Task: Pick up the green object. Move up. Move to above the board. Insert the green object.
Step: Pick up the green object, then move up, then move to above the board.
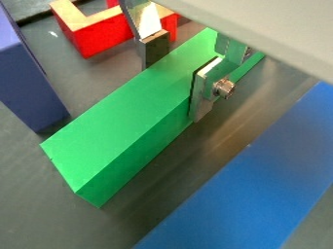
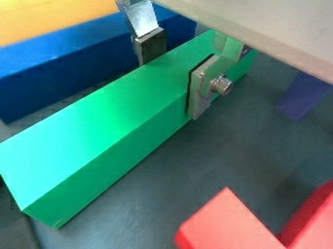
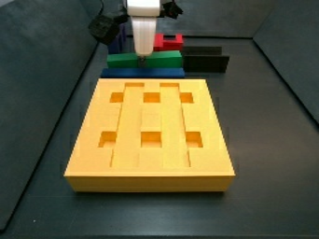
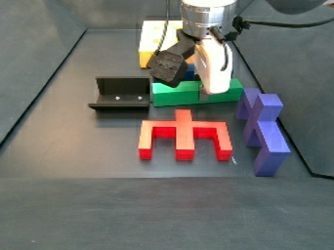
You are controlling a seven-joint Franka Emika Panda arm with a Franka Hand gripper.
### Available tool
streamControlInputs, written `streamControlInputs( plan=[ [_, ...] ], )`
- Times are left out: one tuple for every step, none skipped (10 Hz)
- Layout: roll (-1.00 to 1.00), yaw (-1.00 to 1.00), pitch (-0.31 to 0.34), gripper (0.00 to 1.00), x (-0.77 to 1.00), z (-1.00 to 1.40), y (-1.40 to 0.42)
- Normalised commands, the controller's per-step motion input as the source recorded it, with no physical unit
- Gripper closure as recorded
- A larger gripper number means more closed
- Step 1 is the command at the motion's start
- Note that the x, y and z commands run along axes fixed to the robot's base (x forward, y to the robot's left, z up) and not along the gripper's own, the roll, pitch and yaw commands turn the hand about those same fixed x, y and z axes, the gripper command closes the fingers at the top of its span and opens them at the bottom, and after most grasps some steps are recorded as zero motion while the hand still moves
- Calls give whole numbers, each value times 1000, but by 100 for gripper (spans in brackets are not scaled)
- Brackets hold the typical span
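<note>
The green object (image 1: pixel 117 126) is a long plain bar lying flat on the dark floor, seen in both wrist views (image 2: pixel 104 146) and both side views (image 3: pixel 125 62) (image 4: pixel 177 95). My gripper (image 1: pixel 180 66) (image 2: pixel 176 66) reaches down over it and straddles its width near the middle. One silver finger (image 1: pixel 208 89) lies against the near long side. The other dark pad (image 1: pixel 154 49) meets the far edge, so the gripper is shut on the bar. The board (image 3: pixel 149 131), a thick yellow-orange slab with grooves and square recesses, lies right beside the bar.
A flat blue bar (image 2: pixel 65 58) lies between the green bar and the board. A red notched block (image 4: pixel 183 137) and purple stepped pieces (image 4: pixel 261 132) sit on the bar's other side. The dark fixture (image 4: pixel 117 93) stands next to one end of the bar.
</note>
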Motion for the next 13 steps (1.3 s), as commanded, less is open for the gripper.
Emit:
streamControlInputs(
  plan=[
    [0, 0, 0, 100, 0, 0, 0],
    [0, 0, 0, 100, 0, 0, 0],
    [0, 0, 0, 100, 0, 0, 0],
    [0, 0, 0, 100, 0, 0, 0],
    [0, 0, 0, 100, 0, 833, 0],
    [-3, 45, 5, 100, 28, 798, -6],
    [-14, 47, 43, 100, 6, 487, -12],
    [-18, 36, 31, 100, 24, 277, -11],
    [0, 0, 0, 100, 0, 1400, 0],
    [-1, -2, 12, 100, -9, 1400, -1],
    [-12, -2, 10, 100, -37, 1400, -6],
    [-18, 4, -11, 100, -22, 1400, -2],
    [-33, -4, 36, 100, 10, 1400, -2]
  ],
)
